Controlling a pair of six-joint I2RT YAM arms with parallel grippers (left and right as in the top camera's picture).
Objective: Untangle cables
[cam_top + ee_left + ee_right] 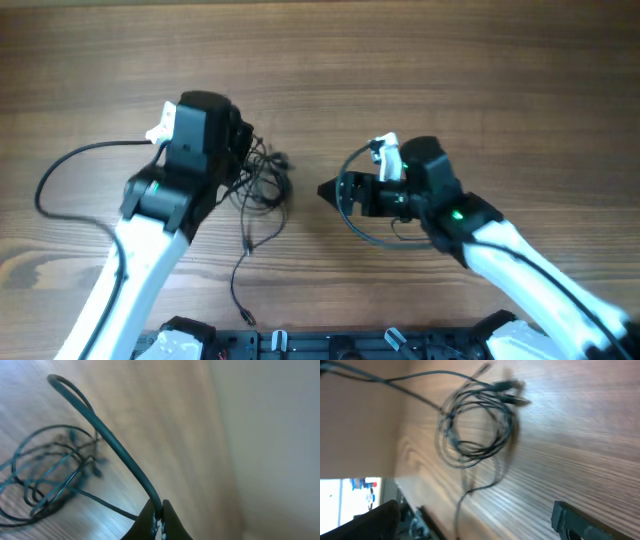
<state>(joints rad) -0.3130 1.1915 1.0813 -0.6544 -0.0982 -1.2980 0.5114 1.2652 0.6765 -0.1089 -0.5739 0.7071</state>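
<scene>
Cables [262,188] lie on the table [420,60] between left gripper [243,150] (touching) and right gripper [332,190].

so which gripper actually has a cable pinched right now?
The left gripper: its jaws are shut on one looped cable strand. The right gripper is open and holds nothing, with the tangle lying ahead of it.

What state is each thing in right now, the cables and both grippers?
cables, tangled in a loose bundle on the table, one strand lifted out.
left gripper, shut on a strand of the cables.
right gripper, open, holding nothing, beside the bundle.
</scene>
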